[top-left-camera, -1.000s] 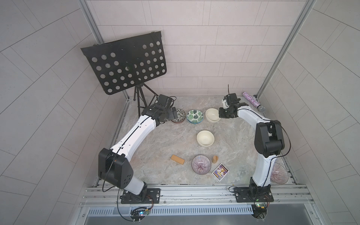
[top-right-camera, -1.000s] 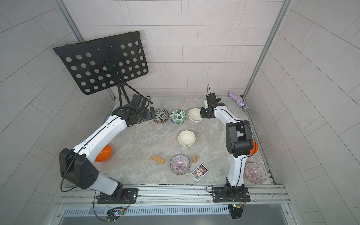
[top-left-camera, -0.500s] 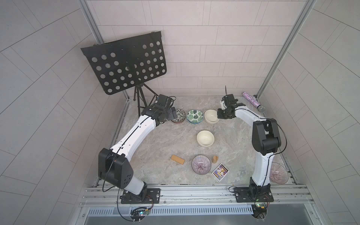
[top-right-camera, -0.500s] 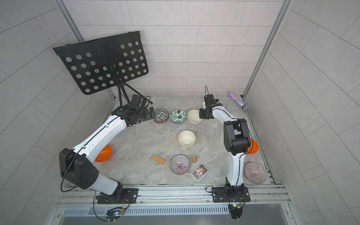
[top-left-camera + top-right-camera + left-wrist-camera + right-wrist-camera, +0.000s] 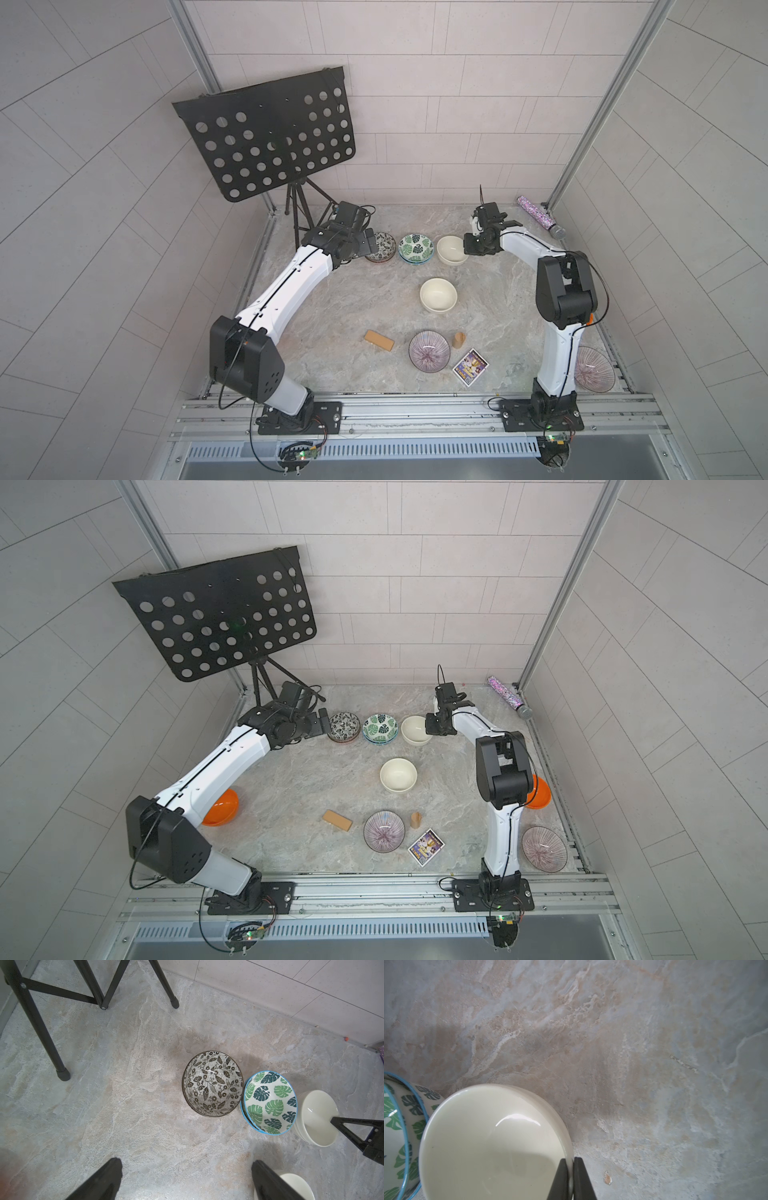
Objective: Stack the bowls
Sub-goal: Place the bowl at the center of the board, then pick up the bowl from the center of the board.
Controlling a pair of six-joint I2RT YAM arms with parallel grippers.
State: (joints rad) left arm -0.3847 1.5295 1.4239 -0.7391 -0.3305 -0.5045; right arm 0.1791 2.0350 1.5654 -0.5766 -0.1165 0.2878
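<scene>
Far cream bowl (image 5: 451,249) sits at the back of the table (image 5: 353,299), last in a row of three. The right gripper (image 5: 570,1167) is pinched tight on its rim, one finger inside and one outside, on the side away from the row. In the right wrist view the bowl looks a bit tipped, but can't tell if its foot is off the marble. It's hard against the green-leaf bowls (image 5: 270,1103), two nested, blue rims one under the other. Next along, right beside those, the b/w leaf bowls (image 5: 213,1083), also nested by the doubled rim. Left gripper (image 5: 185,1178) hovers just beside them, jaws wide, holding nothing.

Second cream bowl (image 5: 438,294) stands alone nr table ctr, apart from the row. Toward the front, a purple-striped bowl (image 5: 429,354) sits btwn a tan wooden block (image 5: 379,341) and a small wooden cylinder (image 5: 458,340), w/ a picture card (image 5: 470,367) just beside. Other purple-striped bowl (image 5: 544,849) is at the front edge by the right arm's base. In a top view, an orange bowl (image 5: 222,808) shows partly under the left arm, and a second orange bowl (image 5: 540,793) behind the right arm's elbow. Black music stand (image 5: 270,141) is in the back left corner, glitter microphone (image 5: 540,216) back right by the wall.
</scene>
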